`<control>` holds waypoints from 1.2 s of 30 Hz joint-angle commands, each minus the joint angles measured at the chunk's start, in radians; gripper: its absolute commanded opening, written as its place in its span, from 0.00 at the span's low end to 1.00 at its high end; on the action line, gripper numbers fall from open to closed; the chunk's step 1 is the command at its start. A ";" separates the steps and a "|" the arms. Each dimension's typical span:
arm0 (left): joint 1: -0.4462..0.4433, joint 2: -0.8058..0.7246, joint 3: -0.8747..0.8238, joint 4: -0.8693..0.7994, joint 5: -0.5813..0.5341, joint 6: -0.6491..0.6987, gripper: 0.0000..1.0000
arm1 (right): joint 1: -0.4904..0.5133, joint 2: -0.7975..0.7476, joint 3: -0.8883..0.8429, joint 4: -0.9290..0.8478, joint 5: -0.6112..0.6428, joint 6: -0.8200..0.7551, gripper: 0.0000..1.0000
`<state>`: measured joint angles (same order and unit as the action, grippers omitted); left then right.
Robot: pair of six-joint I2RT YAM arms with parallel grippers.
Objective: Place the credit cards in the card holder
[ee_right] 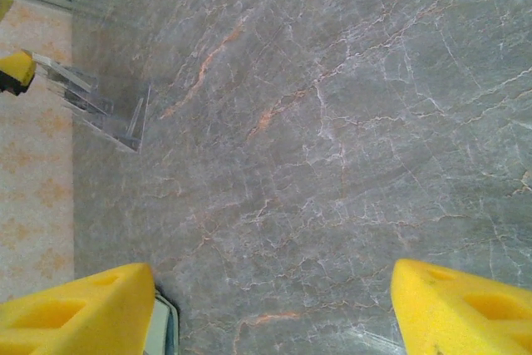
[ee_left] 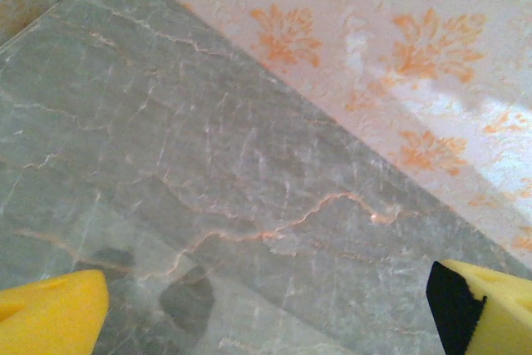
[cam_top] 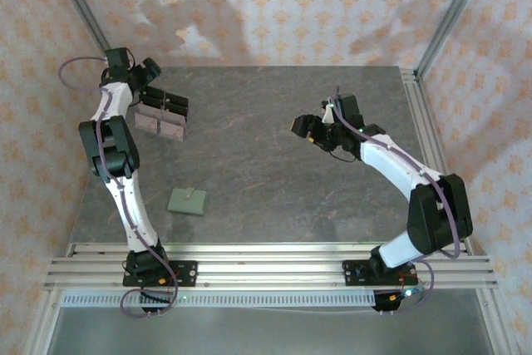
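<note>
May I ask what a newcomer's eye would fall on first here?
The two white-and-black robot arms spread wide over the grey marbled table. Next, the small sage-green folding wallet lying near the left arm, and the clear stand of pale pinkish cards at the far left, by the open left gripper.

I have open table [cam_top: 266,180] to the right of the card holder [cam_top: 188,201] and behind it. The left arm [cam_top: 116,155] rises just left of the card holder. The clear stand [cam_top: 162,114] blocks the far-left side behind it, and the right arm [cam_top: 391,160] reaches in well to its right.
</note>
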<state>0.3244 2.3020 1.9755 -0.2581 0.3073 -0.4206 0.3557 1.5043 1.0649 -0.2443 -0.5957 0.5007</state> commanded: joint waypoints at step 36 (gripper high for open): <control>-0.157 -0.417 -0.585 0.130 0.115 -0.012 1.00 | 0.276 0.617 0.712 -0.214 0.214 -0.003 0.55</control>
<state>0.1772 1.9450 1.4288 -0.1852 0.4194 -0.4000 0.6239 2.0624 1.7008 -0.3866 -0.4255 0.5243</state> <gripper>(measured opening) 0.998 0.556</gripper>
